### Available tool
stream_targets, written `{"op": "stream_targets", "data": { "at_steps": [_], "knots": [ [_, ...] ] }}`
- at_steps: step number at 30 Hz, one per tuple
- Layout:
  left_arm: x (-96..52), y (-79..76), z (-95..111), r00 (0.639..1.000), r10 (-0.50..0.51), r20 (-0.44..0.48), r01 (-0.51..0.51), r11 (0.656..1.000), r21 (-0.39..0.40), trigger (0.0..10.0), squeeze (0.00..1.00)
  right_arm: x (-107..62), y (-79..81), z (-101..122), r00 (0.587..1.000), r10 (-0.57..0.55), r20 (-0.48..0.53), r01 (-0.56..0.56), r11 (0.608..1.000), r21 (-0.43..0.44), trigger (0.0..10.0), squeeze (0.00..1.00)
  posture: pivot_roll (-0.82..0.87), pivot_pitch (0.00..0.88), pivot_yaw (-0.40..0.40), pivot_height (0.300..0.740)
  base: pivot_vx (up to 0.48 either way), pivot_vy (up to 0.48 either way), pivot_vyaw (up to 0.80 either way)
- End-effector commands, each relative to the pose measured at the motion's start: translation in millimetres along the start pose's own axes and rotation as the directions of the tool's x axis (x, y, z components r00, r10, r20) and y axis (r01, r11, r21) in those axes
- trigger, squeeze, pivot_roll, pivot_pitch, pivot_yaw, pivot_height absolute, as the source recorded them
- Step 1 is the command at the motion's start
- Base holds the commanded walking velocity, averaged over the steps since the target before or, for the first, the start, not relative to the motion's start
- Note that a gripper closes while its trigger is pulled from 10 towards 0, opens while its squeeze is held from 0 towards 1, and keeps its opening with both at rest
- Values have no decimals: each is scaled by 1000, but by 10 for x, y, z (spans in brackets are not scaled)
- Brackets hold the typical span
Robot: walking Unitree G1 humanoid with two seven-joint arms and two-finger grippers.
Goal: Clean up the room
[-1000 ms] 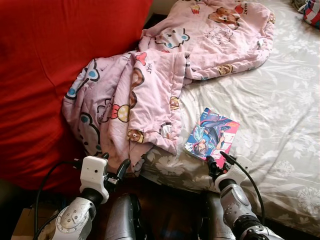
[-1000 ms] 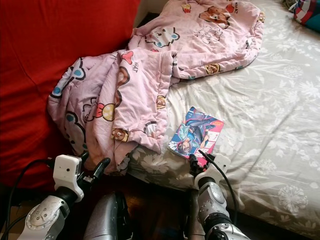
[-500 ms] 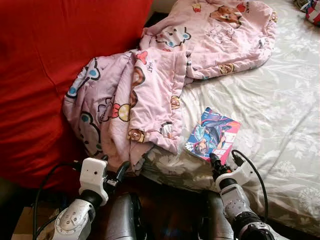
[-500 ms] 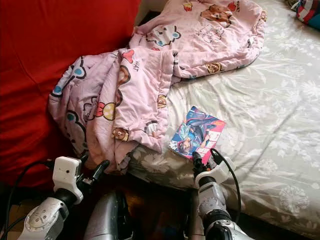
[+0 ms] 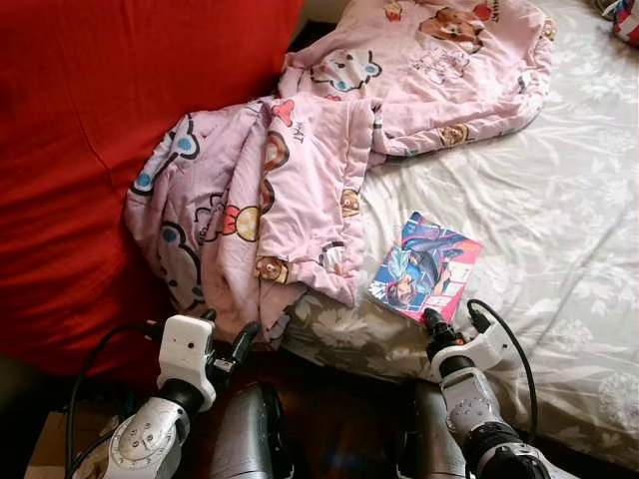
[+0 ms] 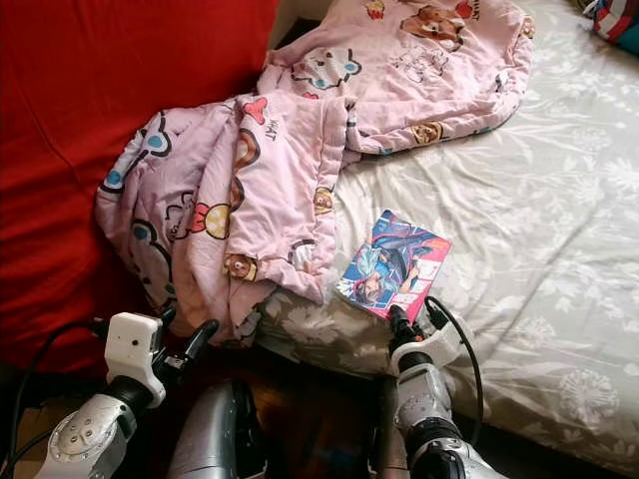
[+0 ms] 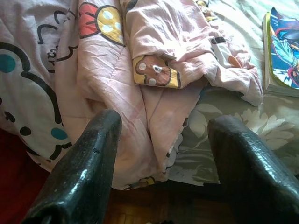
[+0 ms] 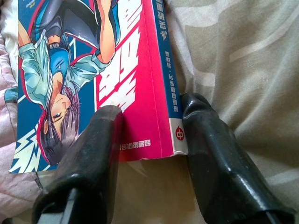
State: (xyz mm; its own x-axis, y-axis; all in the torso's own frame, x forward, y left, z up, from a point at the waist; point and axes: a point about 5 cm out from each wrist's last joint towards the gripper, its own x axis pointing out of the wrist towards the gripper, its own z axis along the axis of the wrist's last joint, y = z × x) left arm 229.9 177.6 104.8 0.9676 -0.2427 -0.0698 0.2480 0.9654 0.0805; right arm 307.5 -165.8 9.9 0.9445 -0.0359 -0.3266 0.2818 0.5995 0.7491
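A comic book with a red and blue cover lies flat on the bed near its front edge. My right gripper is at the book's near edge and stands open. In the right wrist view one finger rests over the cover and the other finger lies on the sheet beside the spine. A crumpled pink cartoon blanket hangs over the bed's left corner. My left gripper is open and low in front of the blanket's hanging edge, holding nothing.
The bed sheet is grey with a pale flower print. A large red cushion or cover rises on the left. Dark wooden floor lies below the bed edge, between my legs. A striped item sits at the far right corner.
My right gripper has turned at the book's near edge, its fingers now either side of the spine corner. The left arm has stayed put.
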Motion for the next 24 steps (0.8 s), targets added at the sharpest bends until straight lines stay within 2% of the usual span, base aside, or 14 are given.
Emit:
{"op": "stream_targets", "data": {
  "at_steps": [1, 10, 18, 20, 22, 24],
  "knots": [
    [-29, 10, -58, 999, -2, -34, 2, 1000, 7, 10000, 0, -27, -25, -87, 1000, -11, -28, 11, 1000, 1, 0, 0, 122, 245, 70, 586, 0, 0, 0],
    [-12, 20, -55, 999, 0, -33, 1, 1000, 10, 10000, 0, -36, -49, -89, 999, -23, -29, 23, 1000, -3, 0, 0, 127, 237, 70, 586, 0, 0, 0],
    [63, 23, -29, 1000, 2, -14, -2, 1000, 9, 10000, 0, -34, -66, -24, 1000, -29, 9, 29, 999, -19, 0, 0, 121, 212, 68, 586, 0, 0, 0],
    [106, 26, -31, 1000, 5, -9, -4, 1000, 9, 10000, 0, -37, -76, 10, 999, -34, 33, 36, 998, -46, 0, 0, 112, 194, 65, 586, 0, 0, 0],
    [151, 32, -30, 1000, 9, -1, -9, 1000, 9, 10000, 0, -36, -65, 80, 997, -18, 78, 27, 993, -112, 0, 0, 102, 184, 62, 586, 0, 0, 0],
    [178, 34, -32, 1000, 12, 3, -12, 1000, 7, 10000, 0, -36, -56, 131, 994, -7, 110, 21, 992, -127, 0, 0, 92, 171, 58, 586, 0, 0, 0]
  ]
}}
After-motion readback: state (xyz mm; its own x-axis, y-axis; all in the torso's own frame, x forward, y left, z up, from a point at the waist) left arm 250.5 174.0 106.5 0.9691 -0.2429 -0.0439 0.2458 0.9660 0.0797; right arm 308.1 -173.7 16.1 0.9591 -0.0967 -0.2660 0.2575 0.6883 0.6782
